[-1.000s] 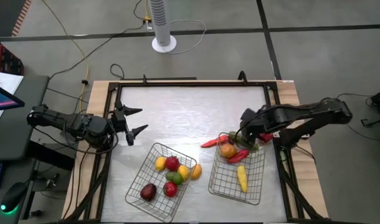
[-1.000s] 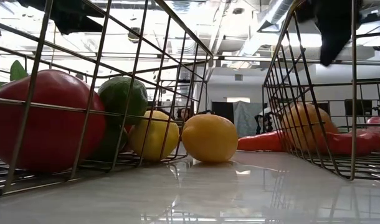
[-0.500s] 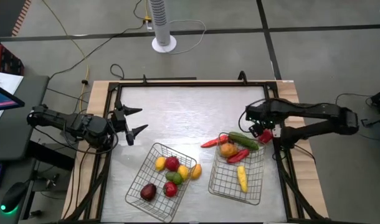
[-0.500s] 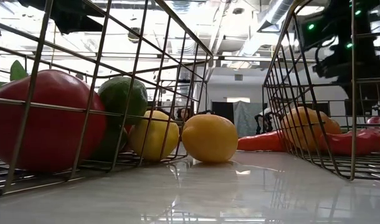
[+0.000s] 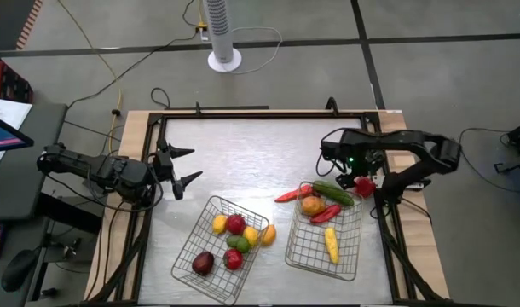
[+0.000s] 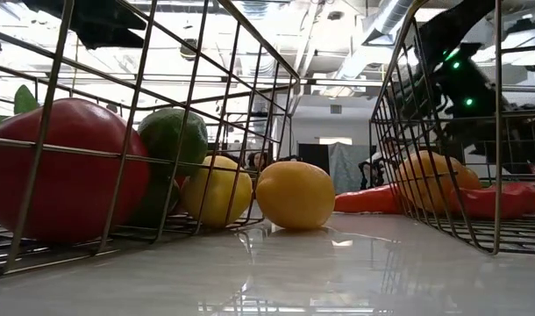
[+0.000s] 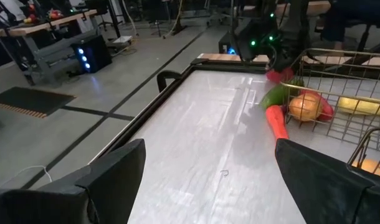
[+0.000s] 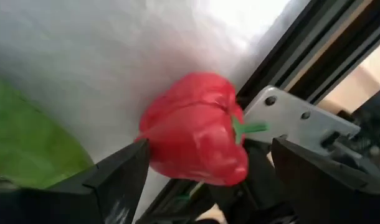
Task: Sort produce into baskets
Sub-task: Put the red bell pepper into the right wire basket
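Right wrist view | right gripper point(image 8: 205, 165) jaws spread, nothing grasped | red pepper point(image 8: 193, 134) between them | left gripper point(image 5: 185, 166) spread, idle

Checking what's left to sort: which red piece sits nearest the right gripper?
The red pepper by the table's right edge, just outside the right basket, directly before the open right gripper.

Overhead sees everything; low view, table-level, shares baskets point(image 6: 162, 132); wrists seemingly close.

white fan base point(image 5: 224, 58) beyond table | cables point(image 5: 98, 81) on floor | blue-lit box point(image 7: 90, 55)
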Controlling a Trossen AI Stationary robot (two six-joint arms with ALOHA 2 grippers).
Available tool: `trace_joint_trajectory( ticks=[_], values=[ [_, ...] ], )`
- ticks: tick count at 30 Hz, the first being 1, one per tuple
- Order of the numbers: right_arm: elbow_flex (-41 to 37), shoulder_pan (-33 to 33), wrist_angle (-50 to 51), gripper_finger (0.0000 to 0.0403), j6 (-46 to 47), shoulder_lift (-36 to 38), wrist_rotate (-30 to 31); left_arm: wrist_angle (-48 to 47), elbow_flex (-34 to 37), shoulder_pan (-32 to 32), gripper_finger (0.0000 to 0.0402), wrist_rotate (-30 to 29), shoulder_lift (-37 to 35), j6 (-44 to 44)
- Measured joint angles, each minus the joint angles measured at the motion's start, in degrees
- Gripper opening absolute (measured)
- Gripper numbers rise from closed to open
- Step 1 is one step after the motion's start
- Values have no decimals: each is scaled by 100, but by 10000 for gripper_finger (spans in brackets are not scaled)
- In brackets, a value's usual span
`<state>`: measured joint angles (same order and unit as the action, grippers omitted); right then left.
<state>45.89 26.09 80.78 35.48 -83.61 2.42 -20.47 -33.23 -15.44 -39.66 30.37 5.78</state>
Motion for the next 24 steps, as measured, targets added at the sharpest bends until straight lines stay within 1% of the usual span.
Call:
trace_joint_trajectory(
  ticks=[6,10,15,19,24],
  values=[
    [6,67,-3,362,-235,-612,-196,0,0,0,345,2,0,-58],
    [13,70,-9,352,-387,-935,-298,-59,0,0,345,2,0,-59],
    [14,1,-17,312,-544,-1209,-347,-63,0,1,345,2,-1,-59],
    [39,-81,-22,275,-598,-1229,-350,-63,0,0,345,2,-2,-60],
    [391,-190,133,245,-621,-1162,-240,-63,0,0,345,2,0,-61]
  ],
)
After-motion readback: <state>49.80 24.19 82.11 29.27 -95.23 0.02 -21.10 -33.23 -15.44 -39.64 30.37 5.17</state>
